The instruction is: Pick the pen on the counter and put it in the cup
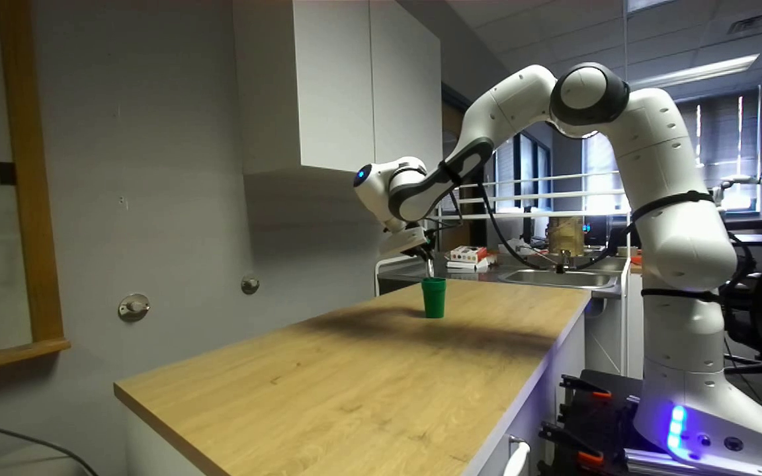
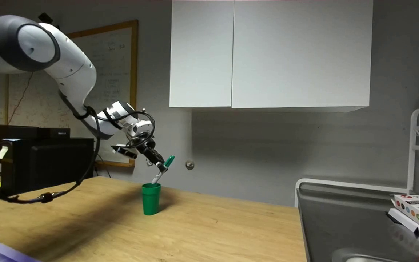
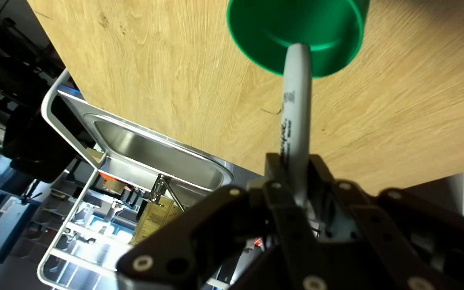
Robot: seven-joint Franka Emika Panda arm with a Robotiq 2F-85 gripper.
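Observation:
The pen is a marker with a pale grey body and a green cap; it shows in both exterior views [image 1: 430,268] [image 2: 156,178] and in the wrist view [image 3: 296,100]. My gripper [image 2: 163,167] is shut on it, with the fingers on both sides of its body in the wrist view [image 3: 294,161]. The pen is tilted, its grey end down at the mouth of the green cup [image 2: 151,200]. How far that end reaches inside is unclear. The cup stands upright on the wooden counter [image 1: 328,377], below my gripper [image 1: 426,253].
A white wall cabinet [image 2: 267,54] hangs above the counter's back side. A steel sink [image 1: 556,277] and a red and white box [image 2: 418,209] lie beyond one end. Black monitors [image 2: 49,163] stand at another end. A white rack [image 3: 67,245] rises by the sink.

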